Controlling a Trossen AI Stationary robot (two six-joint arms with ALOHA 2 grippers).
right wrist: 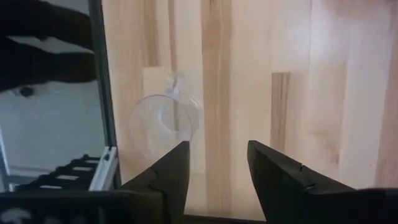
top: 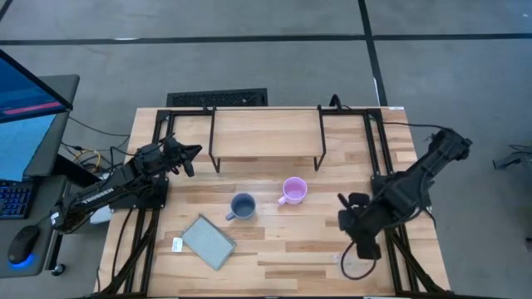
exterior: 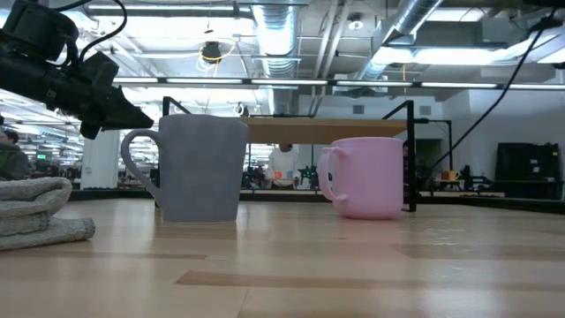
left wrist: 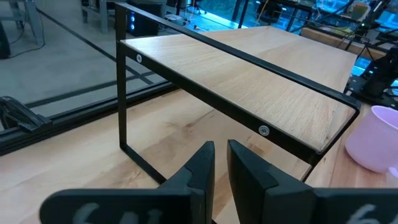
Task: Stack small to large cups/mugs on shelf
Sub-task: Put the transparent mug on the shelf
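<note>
The grey-blue mug and the pink-lilac mug stand upright on the table in front of the shelf. Both also show in the low view, grey-blue and pink. The clear glass cup stands on the table just beyond my right gripper, which is open and empty, well above the table's near right part. My left gripper is shut and empty. It hovers by the shelf's left end, pointing at the shelf board, with the pink mug beyond.
A flat grey pad lies on the near left part of the table and shows as folded grey cloth in the low view. Black frame bars run along both table sides. A monitor and keyboard stand off the table's left.
</note>
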